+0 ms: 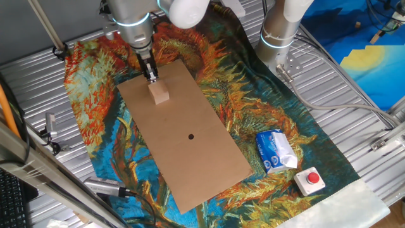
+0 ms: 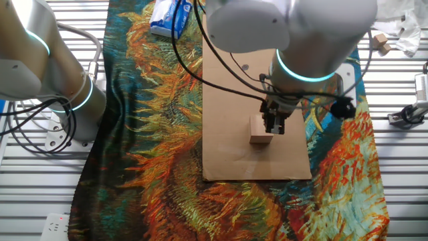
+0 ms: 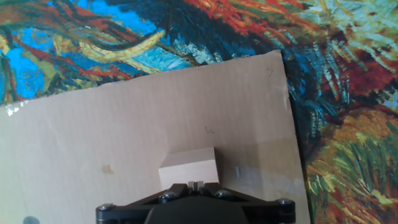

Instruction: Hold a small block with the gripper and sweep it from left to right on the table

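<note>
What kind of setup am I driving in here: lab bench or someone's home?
Most likely a robotics lab bench: a ribbed metal table, a second robot arm mounted beside it, and a red button on its box.

Hand view, looking down along the claw (image 3: 194, 184). Dark claw body across the bottom edge, screws visible at both ends. Small pale wooden block (image 3: 189, 168) directly ahead of the claw, not touching it; block not gripped. Block resting on a flat brown board (image 3: 124, 137), faintly stained and marked. Beyond the board's upper and right edges, painted cloth (image 3: 336, 74) in orange, blue and green covering the worktop.
</note>
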Tool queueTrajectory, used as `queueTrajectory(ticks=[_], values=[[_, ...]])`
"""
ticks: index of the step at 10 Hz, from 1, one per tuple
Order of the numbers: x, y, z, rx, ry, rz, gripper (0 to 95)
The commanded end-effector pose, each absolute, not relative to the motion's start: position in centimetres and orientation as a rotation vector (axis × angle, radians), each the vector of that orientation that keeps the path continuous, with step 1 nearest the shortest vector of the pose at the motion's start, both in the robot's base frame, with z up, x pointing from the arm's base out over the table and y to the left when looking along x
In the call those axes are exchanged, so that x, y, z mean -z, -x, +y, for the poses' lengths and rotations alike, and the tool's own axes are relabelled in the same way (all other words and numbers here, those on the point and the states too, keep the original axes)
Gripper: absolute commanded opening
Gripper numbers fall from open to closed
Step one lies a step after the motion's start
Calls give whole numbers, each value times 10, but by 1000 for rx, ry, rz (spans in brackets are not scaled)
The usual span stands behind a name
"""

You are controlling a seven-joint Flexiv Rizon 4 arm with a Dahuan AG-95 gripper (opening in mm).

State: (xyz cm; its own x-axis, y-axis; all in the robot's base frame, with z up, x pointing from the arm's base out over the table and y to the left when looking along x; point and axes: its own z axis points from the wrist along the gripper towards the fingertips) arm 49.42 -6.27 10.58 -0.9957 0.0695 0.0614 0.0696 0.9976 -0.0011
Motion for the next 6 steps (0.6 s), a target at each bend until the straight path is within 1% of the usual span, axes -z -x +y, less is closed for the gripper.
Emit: queueTrajectory(ticks=[1, 4, 6], values=[[-104, -496, -63, -87, 76, -2954, 0], [-104, -496, -63, -82, 71, -2952, 0], [-98, -500, -60, -81, 87, -2956, 0]])
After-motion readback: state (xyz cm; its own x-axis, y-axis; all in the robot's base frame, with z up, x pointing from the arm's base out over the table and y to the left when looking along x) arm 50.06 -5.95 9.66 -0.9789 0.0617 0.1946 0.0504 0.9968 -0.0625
